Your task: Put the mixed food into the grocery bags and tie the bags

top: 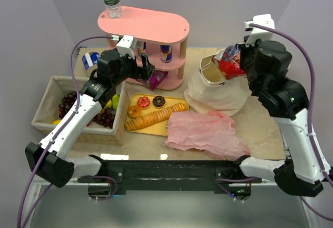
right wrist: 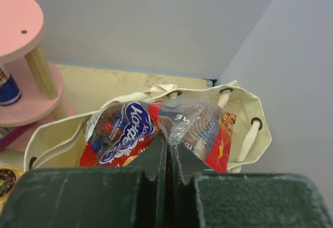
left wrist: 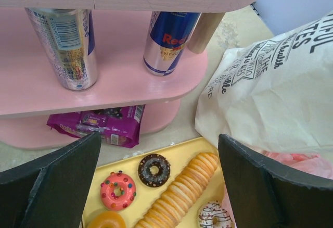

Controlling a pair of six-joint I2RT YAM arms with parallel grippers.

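The right pincer (right wrist: 169, 152) is shut tight on the red snack packet (right wrist: 125, 131). The packet is held at 12 o'clock from the tips, with its long axis crosswise, framed by the open rim of the canvas bag (right wrist: 252, 139). The left pincer (left wrist: 159, 144) is spread wide and empty, faced toward the Red Bull can (left wrist: 169, 40) at 12 o'clock. The right arm is judged nearer the bag.

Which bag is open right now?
The beige canvas bag, its mouth gaping below the red snack packet held by the right gripper; the pink plastic bag lies flat and crumpled.
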